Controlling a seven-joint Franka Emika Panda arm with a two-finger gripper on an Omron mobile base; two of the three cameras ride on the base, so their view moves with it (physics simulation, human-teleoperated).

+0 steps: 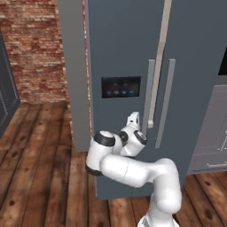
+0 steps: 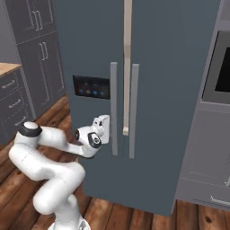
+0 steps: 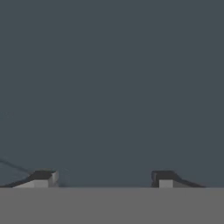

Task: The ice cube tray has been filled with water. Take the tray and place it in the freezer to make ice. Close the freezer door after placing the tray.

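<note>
Up close, pincer: the pincer point(image 3: 103, 177) faces flat slate-blue door panel, its two dark fingertips point(image 3: 42, 176) standing wide apart with nothing between them.
Arm: one white arm point(image 1: 133, 170) folds back on itself, its hand point(image 2: 101, 127) raised to the freezer door point(image 1: 117, 53), just below the display and just beside the handle; touching or not cannot be told.
Freezer door: one dark control display point(image 2: 91, 86) with a row of small lights; one long grey vertical handle point(image 2: 114, 109); the door sits slightly ajar, a pale strip point(image 1: 160, 57) showing along the seam.
Second door: one plain slate-blue door point(image 2: 175, 90) with its own grey handle point(image 2: 133, 111).
Handles counted: two, side by side.
Freezer contents: hidden behind the door.
Beyond: brick wall point(image 1: 37, 48), dark cabinets point(image 2: 38, 54), a wood countertop point(image 2: 9, 68) corner, plank floor point(image 1: 40, 177).
</note>
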